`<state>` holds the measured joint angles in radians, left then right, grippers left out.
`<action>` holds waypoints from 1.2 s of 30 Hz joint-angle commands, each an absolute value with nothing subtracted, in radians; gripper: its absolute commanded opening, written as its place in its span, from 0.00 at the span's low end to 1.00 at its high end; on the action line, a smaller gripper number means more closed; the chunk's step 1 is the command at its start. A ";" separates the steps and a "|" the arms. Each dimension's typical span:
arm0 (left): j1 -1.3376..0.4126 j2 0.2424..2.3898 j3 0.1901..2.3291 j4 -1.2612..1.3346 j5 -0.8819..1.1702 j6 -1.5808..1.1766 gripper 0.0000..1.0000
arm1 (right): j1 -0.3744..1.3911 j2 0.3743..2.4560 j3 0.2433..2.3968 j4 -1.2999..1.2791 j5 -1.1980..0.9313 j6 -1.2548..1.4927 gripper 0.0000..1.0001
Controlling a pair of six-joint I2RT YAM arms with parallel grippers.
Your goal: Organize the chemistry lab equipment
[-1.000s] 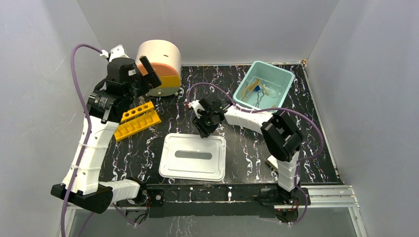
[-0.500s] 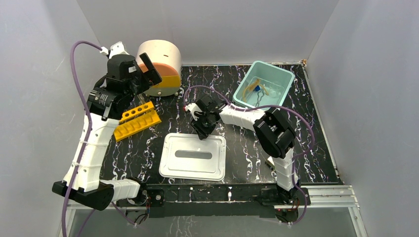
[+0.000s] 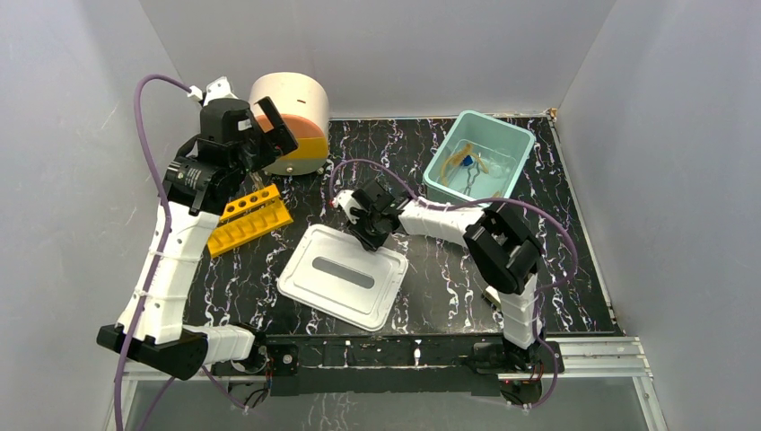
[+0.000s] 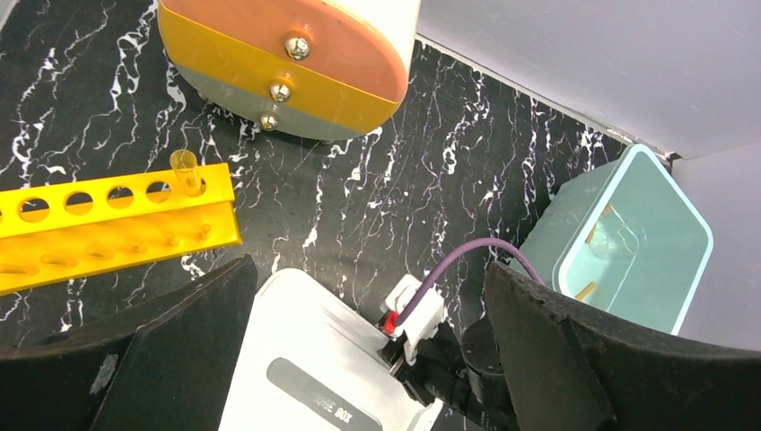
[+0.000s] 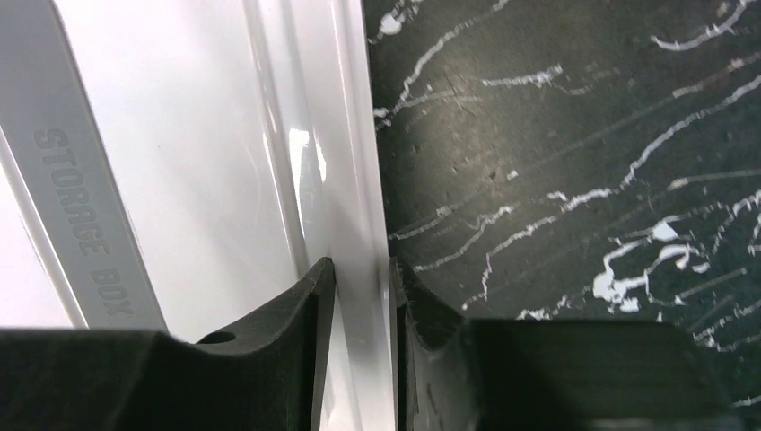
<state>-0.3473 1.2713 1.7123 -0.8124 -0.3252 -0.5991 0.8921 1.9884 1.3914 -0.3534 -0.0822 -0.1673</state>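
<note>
Right hand (image 3: 366,235) is clenched on the far rim of the white lid (image 3: 341,278); the wrist view shows its two dark fingers (image 5: 296,314) pressed against either side of that raised rim, with the words STORAGE BOX on the lid's grey label beside them

Plain grey walls (image 3: 404,54) enclose the space on three sides, and a black desk (image 3: 449,292) with white marble veining fills the floor of it. At the far left of the desk stands a white drum-shaped device (image 3: 289,101) with an orange and yellow face. The lid lies near the middle front. A teal bin (image 3: 499,123) sits at the far right, well apart from the lid, and holds the small loose items (image 3: 468,169), among them an amber piece and a blue-tipped one. An orange-yellow holed rack (image 3: 249,222) lies at the left, just in front of the drum, with one short tube (image 4: 186,169) upright in an end hole

Left hand (image 4: 368,278) hangs high above the rack and drum, spread wide, grasping nothing

Compared with a second ago, the lid has swung from square with the front edge to a clear slant, its far edge now running down to the right, and the right hand has shifted slightly left with it. Whether the gripped edge is raised off the desk I cannot tell
</note>
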 commanded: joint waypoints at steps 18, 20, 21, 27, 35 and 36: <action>-0.351 1.175 1.282 -0.769 -0.105 -0.722 0.98 | 0.778 1.765 1.170 -0.192 -0.106 0.363 0.08; -0.350 1.154 1.215 -0.777 -0.107 -0.733 0.98 | 0.776 1.774 1.171 -0.185 -0.115 0.398 0.08; -0.350 1.143 1.185 -0.783 -0.114 -0.743 0.98 | 0.772 1.780 1.172 -0.181 -0.125 0.415 0.08; -0.349 1.060 1.030 -0.778 -0.095 -0.778 0.98 | 0.745 1.799 1.159 -0.149 -0.205 0.452 0.08; -0.348 0.978 0.848 -0.589 0.101 -0.815 0.98 | 0.717 1.823 1.160 -0.125 -0.296 0.468 0.08; -0.349 0.977 0.830 -0.567 0.118 -0.818 0.98 | 0.715 1.824 1.162 -0.122 -0.303 0.471 0.08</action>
